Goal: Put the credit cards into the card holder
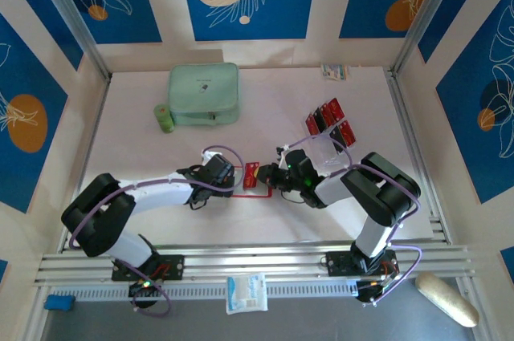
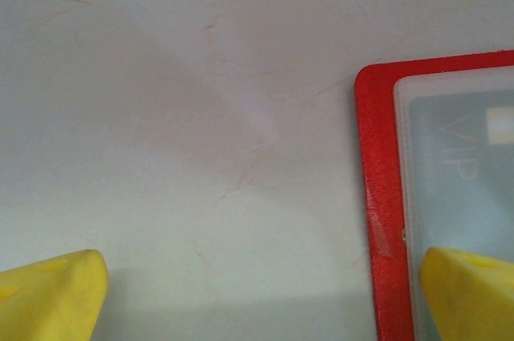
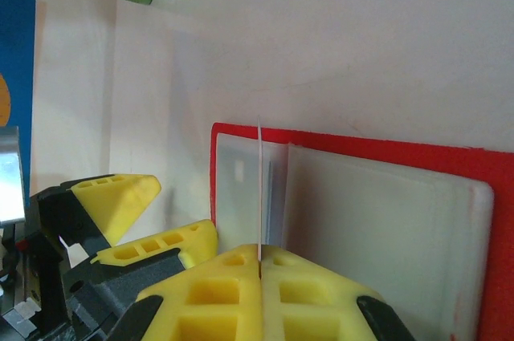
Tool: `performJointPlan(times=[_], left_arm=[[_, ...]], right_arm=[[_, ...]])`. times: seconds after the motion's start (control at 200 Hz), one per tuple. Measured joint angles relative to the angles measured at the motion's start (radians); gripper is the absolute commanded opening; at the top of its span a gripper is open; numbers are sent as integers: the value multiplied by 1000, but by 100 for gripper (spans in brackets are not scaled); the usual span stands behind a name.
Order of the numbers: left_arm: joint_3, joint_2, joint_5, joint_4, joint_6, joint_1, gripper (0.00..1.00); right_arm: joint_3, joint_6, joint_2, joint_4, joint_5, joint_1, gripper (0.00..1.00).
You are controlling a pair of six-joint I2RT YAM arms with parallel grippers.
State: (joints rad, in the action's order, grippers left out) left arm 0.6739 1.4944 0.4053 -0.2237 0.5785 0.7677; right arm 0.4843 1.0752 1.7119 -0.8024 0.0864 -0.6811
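The left arm (image 1: 152, 191) and the right arm (image 1: 377, 188) are both reaching low over the worktop (image 1: 265, 221) toward its middle, with their grippers facing each other across the holder (image 1: 251, 175). The holder is lying open and flat between them. The left gripper (image 1: 233, 179) is standing spread wide and grasping nothing. One of its fingers (image 2: 470, 293) is hanging over the holder's clear sleeve and the other over bare worktop. Whether the first finger is touching the sleeve is hard to tell. The right gripper (image 3: 259, 261) is clenching a card (image 3: 259, 184), holding it on edge over the holder's sleeves (image 3: 377, 221).

The card is showing as a thin pale line up close and only small and red from above, so its face is not readable. Whether its far edge is sitting inside a sleeve cannot be told. The left wrist camera is cutting off most of the holder, showing one red corner.

At the back left, a mint case (image 1: 204, 94) is lying shut, so its contents are hidden. To the right, a clear stand (image 1: 331, 152) is holding more red cards (image 1: 325, 116) in rows. In the holder, a pale card printed VIP (image 2: 462, 164) is sitting under one sleeve. A green bottle (image 1: 165, 118) is lying just beside the case.
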Motion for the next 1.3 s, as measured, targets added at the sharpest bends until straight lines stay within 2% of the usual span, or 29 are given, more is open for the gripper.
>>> performJointPlan(times=[1.3], left_arm=[[0, -1, 0, -1, 0, 0, 100]], right_arm=[[-5, 41, 33, 4, 7, -14, 0]])
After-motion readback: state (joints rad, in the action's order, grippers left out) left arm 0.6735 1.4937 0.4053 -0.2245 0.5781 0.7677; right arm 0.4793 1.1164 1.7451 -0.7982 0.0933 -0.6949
